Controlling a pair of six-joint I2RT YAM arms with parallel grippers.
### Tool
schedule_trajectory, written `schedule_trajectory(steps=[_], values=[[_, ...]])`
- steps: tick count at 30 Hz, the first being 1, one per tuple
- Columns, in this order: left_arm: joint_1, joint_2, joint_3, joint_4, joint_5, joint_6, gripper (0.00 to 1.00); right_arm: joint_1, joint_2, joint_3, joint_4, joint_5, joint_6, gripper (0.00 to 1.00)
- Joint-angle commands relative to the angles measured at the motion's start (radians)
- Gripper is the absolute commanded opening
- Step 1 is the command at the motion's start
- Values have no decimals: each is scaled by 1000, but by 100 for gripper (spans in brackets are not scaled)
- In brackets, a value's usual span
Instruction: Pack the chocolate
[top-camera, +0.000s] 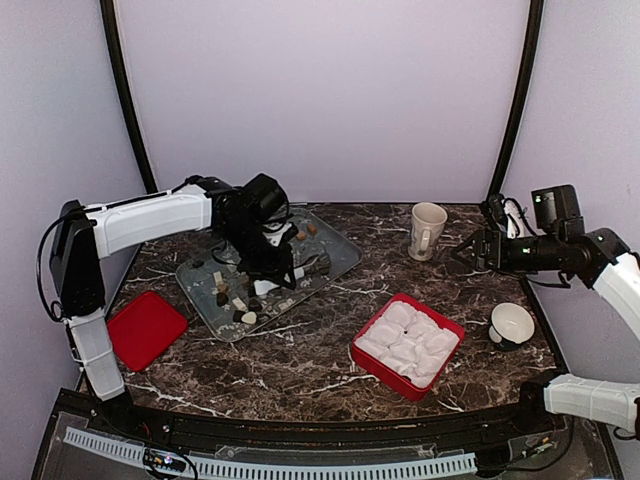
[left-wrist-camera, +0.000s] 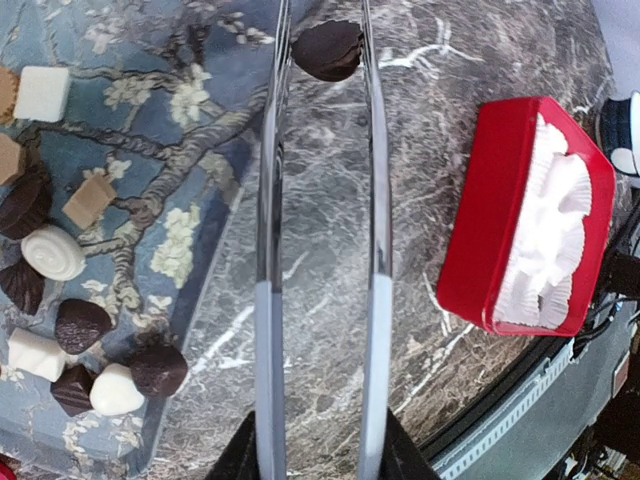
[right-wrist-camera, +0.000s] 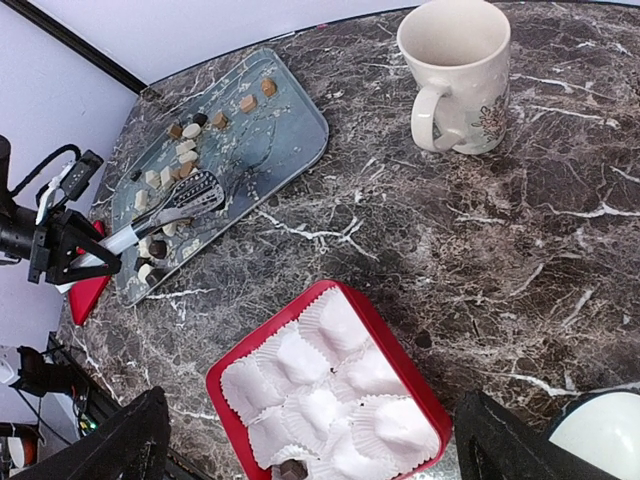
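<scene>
My left gripper (left-wrist-camera: 322, 455) is shut on a pair of metal tongs (left-wrist-camera: 270, 250). The tong tips pinch one dark chocolate (left-wrist-camera: 327, 50) over the marble, just past the tray's edge. More chocolate (left-wrist-camera: 80, 330), dark, tan and white, lies on the blue-grey flowered tray (left-wrist-camera: 150, 150); the top view shows the tray (top-camera: 335, 245) at centre left. The red box (top-camera: 408, 345) with white paper cups sits near the front. One dark piece (right-wrist-camera: 291, 468) lies in a cup. My right gripper (right-wrist-camera: 320, 460) hangs open at the right, nothing between its fingers.
A cream mug (top-camera: 428, 230) stands at the back right. A white bowl (top-camera: 512, 323) sits right of the box. A red lid (top-camera: 146, 328) lies at the front left beside the tray. The table edge runs close past the box (left-wrist-camera: 525, 215).
</scene>
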Motion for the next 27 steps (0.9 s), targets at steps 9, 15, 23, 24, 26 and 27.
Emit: schedule_trajectory(steps=[9, 15, 23, 24, 26, 27], values=[[-225, -125, 50, 71, 120, 195, 22, -5, 1, -16, 81, -20, 35, 100], [-321, -93, 71, 76, 141, 262, 22, -5, 5, -19, 83, -27, 41, 100], [-432, 76, 208, -20, 88, 366, 22, -5, 10, -18, 77, -31, 52, 100], [-439, 91, 213, -16, 90, 371, 22, -6, 10, -17, 75, -32, 52, 100], [-448, 120, 219, -8, 106, 376, 22, -5, 8, -14, 70, -31, 50, 100], [-452, 128, 218, -3, 113, 376, 22, -5, 8, -14, 67, -31, 50, 100]])
